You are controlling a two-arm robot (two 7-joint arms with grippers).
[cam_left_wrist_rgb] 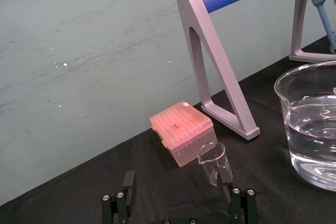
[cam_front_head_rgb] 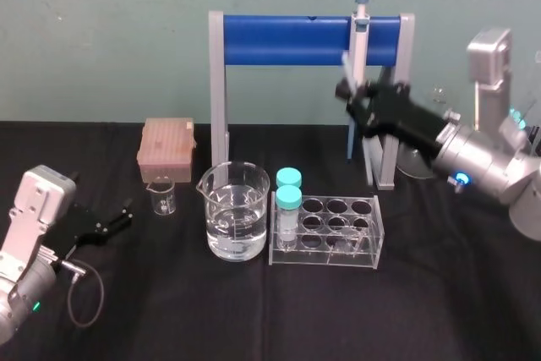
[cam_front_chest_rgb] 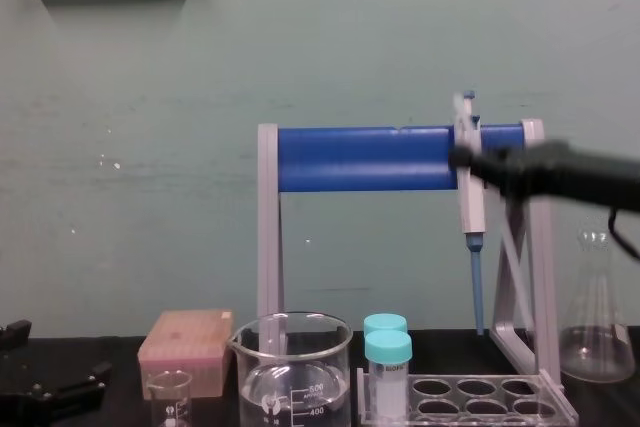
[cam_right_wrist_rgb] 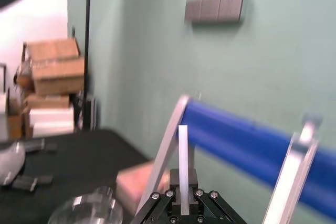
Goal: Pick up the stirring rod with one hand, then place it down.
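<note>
The right pincer is up in the air, well above the black table, and its two jaws are closed narrow on the stirring rod. In the right wrist view the rod stands straight out from between the jaws, and one whitish end shows just above the pincer. How much of the rod hangs under the pincer I cannot tell.

Just behind the pincer is the blue stand with the pipette hanging on it, very near to the rod. Below the pincer and a little to the robot's left are the tube rack and the big beaker with water.

The left pincer rests low at the far side from all this, jaws spread wide, with nothing in them.

I think such a glass rod is light and stiff, but smooth and brittle. It can slip between flat jaws, and a knock against the stand may break it. A hold nearer its middle would let it swing less. For putting it down, I would bring it low and flat on free cloth, because it can roll
</note>
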